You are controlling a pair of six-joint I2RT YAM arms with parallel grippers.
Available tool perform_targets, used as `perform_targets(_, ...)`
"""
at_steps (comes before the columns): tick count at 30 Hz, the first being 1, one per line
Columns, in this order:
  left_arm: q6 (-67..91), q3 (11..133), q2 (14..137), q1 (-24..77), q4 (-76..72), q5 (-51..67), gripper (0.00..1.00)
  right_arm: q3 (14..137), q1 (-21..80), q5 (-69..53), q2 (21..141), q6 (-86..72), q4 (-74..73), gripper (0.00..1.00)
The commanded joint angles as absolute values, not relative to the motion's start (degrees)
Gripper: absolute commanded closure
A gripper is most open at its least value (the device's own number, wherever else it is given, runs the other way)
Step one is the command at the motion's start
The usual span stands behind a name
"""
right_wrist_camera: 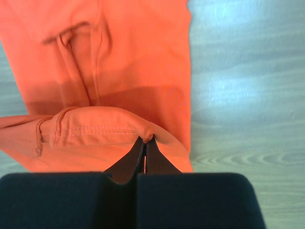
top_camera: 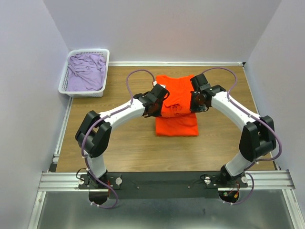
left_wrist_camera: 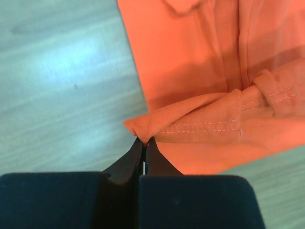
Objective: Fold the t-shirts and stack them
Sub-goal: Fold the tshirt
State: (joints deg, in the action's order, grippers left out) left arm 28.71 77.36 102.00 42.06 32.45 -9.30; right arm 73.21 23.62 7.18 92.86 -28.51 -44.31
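Progress is judged to be short of halfway, with one garment partly folded and the other untouched. Nearest the arm bases, bare wooden table [top_camera: 124, 148] is seen. Just beyond it the orange t-shirt [top_camera: 176, 125] lies near the middle of the table, narrowed to a roughly rectangular shape with no sleeves spread out at its sides.

The left gripper [left_wrist_camera: 143, 141] is seen fully closed, with a bunched corner of a stitched hem pinched between its tips at the shirt's left edge. The right gripper [right_wrist_camera: 144, 140] is likewise closed tight, with the matching corner of that hem held at the right edge. Between the two grips the hem is raised off the layer beneath and lies across the body of the shirt, so a crosswise fold is taken to be in hand. Whether this is the bottom hem cannot be settled from the wrist views, though that seems likeliest. The fold is not yet laid down or smoothed.

At the far left corner, the lilac t-shirt [top_camera: 86, 71] is seen crumpled inside the white lattice basket [top_camera: 82, 93], well apart from the orange one. It has yet to be taken out, spread, folded and stacked with the first.
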Motion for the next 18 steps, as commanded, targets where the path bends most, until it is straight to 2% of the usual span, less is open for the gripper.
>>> perform_targets(1,25.5,81.1,104.8,40.7,29.5,-12.9,1.00,76.4,22.7,10.3,95.4,-26.9,-41.6,1.00)
perform_targets(18,22.2,85.6,112.7,38.5,24.2,-15.4,1.00,77.9,19.6,12.0,100.7,-25.0,-35.6,0.99)
